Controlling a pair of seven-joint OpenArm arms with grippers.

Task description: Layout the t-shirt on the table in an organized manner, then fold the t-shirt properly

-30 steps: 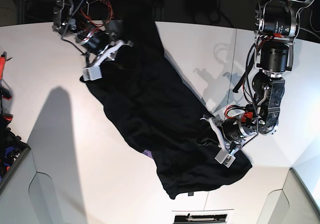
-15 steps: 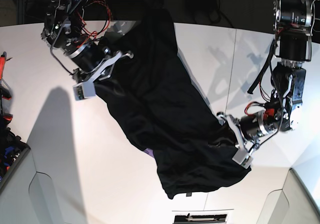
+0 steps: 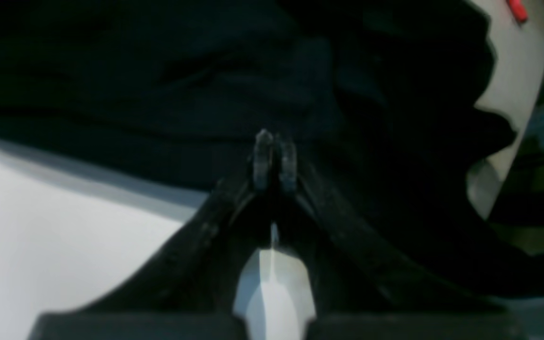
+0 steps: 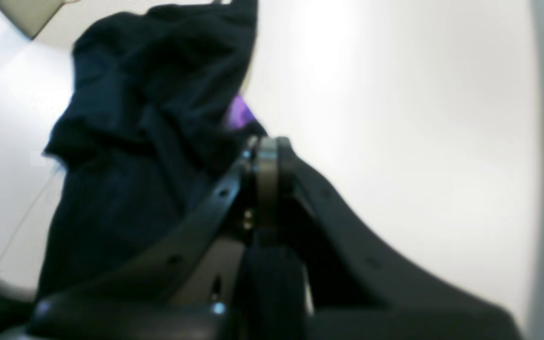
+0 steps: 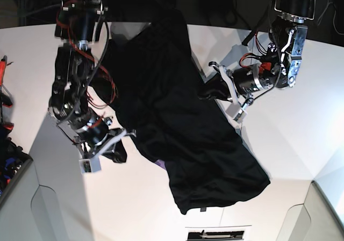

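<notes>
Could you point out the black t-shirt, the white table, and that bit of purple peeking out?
t-shirt (image 5: 177,122), base view, middle of the black cloth.
table (image 5: 301,128), base view, bare white top.
purple patch (image 4: 238,113), right wrist view, edge under the folds.
</notes>
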